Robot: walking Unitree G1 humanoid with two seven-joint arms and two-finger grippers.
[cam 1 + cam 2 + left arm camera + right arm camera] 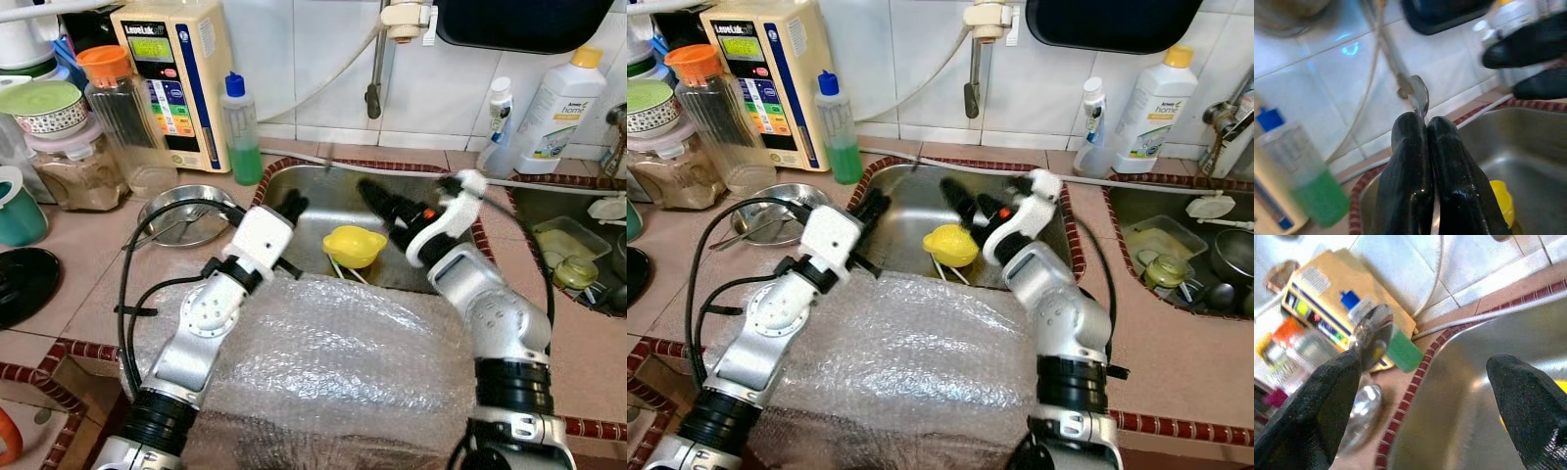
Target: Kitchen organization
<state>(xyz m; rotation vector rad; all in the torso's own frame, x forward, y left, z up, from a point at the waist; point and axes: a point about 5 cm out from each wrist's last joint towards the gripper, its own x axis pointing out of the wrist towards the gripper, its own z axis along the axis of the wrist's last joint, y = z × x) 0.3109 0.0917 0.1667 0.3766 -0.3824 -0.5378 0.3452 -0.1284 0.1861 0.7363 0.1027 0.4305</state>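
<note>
My left gripper [292,206] hangs over the left side of the steel sink [323,191]. It is shut on a metal spoon [1419,95], whose bowl sticks out past the fingertips [1426,122]. My right gripper [384,211] is open over the middle of the sink, its fingers pointing toward the left gripper and wide apart [1425,364]. In the right wrist view the spoon bowl [1371,335] sits close to one right finger; I cannot tell whether they touch. A yellow plastic bowl [355,245] lies in the sink between and below the two grippers.
Bubble wrap [323,352] covers the counter in front of the sink. On the left stand a green liquid bottle [242,132], a steel dish [186,215], an orange-lidded jar [122,117] and a beige appliance [176,78]. A faucet [377,69] hangs above. A second sink [568,245] with dishes is at right.
</note>
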